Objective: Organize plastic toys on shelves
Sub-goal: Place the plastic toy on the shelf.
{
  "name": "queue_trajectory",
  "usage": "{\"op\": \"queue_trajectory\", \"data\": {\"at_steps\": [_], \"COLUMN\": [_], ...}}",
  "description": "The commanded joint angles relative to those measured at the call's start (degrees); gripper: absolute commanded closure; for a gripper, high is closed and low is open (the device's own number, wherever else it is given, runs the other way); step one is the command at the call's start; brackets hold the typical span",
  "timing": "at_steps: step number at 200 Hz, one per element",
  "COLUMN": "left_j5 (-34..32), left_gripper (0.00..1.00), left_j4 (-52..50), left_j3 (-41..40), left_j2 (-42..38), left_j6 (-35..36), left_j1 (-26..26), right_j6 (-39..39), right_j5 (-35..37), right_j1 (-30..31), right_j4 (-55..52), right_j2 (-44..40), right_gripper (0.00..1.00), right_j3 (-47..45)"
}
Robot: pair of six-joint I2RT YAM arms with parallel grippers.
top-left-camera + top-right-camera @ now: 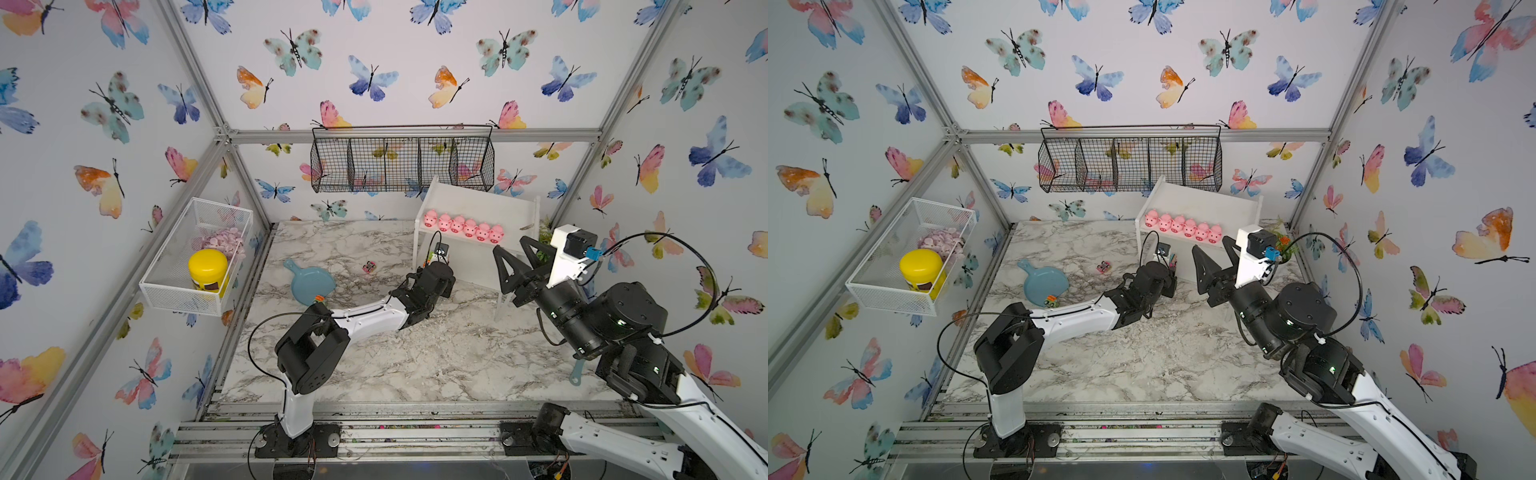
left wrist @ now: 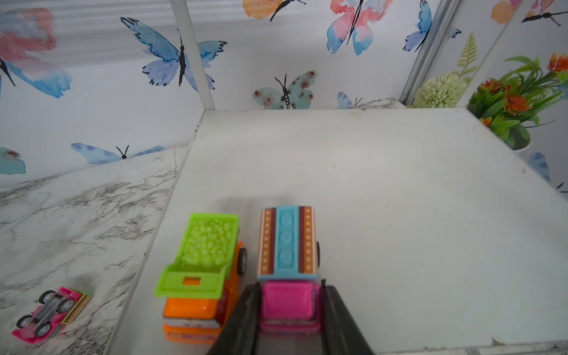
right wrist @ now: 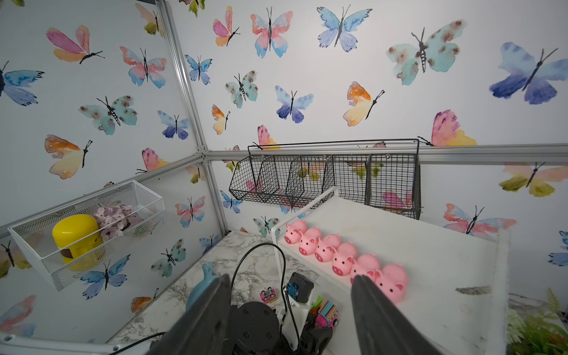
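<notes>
Marble tabletop [image 2: 76, 221] runs under the white shelf [image 2: 384, 184]. At lower centre of the left wrist view the pink truck [image 2: 287, 246] sits on the lower board, just beside the orange truck [image 2: 199, 276]. If I back out crooked, I could drag it or knock its neighbour off the edge. My left gripper [image 2: 292, 287] straddles the pink cab, narrowly parted; whether it pinches, I cannot tell. My right gripper [image 3: 292, 277] hangs spread wide and empty, facing the pigs [image 3: 341, 261].

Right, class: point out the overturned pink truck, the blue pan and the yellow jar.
overturned pink truck [image 2: 50, 312], left wrist view, its underside
blue pan [image 1: 307, 282], a top view, its bowl
yellow jar [image 1: 208, 262], a top view, its lid
</notes>
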Motion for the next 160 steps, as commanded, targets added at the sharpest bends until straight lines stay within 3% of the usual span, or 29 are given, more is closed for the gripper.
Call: {"op": "queue_trajectory", "data": {"at_steps": [1, 82, 131, 160], "left_j5": [-1.17, 4.45, 9.08, 10.51], "left_gripper": [0.59, 0.49, 0.37, 0.31], "left_j4": [-1.83, 0.72, 3.57, 6.11], "left_j3": [0.44, -3.69, -9.44, -16.25], "left_j2": [0.97, -4.59, -12.51, -21.27], "left_j6": [1.06, 2.95, 5.08, 6.05], "left_j1": [-0.36, -0.48, -0.56, -0.34], "right_j6": [0.04, 0.48, 0.35, 0.47], "right_j5": [-0.07, -0.04, -0.25, -1.0], "right_j1": [-0.12, -0.12, -0.12, -0.12], "right_j4": [0.07, 0.85, 1.25, 1.37], "right_j2": [-0.45, -0.28, 0.64, 0.89], "right_gripper": [0.32, 0.32, 0.32, 0.32], "right_j3": [0.32, -0.08, -0.21, -0.36]}}
